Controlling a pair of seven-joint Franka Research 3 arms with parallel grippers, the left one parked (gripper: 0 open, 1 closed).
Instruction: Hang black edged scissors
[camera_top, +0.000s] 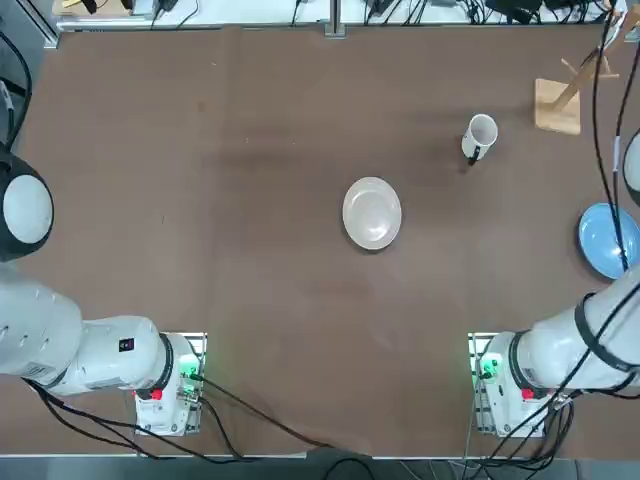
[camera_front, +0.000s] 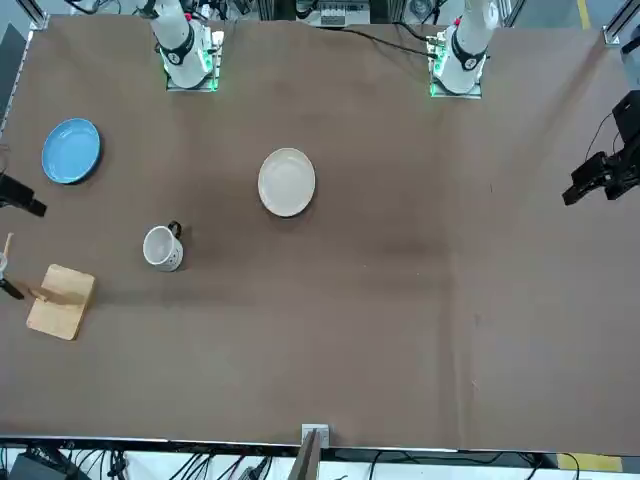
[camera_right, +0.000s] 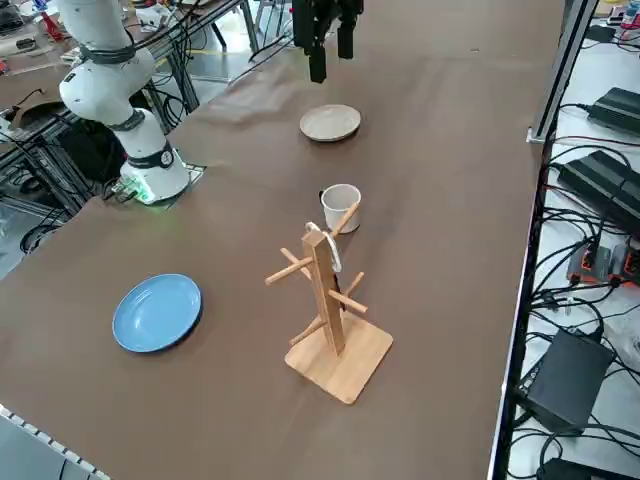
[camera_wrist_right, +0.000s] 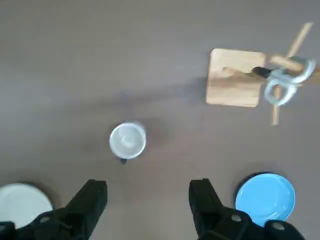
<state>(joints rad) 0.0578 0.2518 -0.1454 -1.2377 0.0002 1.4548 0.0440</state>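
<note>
Fingers of my right gripper (camera_wrist_right: 147, 200) spread wide, empty, high over the table. Black edged scissors (camera_wrist_right: 282, 82) already hang on the wooden rack (camera_right: 325, 300) — light, stiff, slippery (grab by loops).

One camera hangs overhead above the arm bases; another faces them across the table. A raised one looks diagonally from the right, close to the wooden rack (camera_right: 330, 310). The wrist camera looks straight down; all show the white mug (camera_top: 480, 136).
</note>
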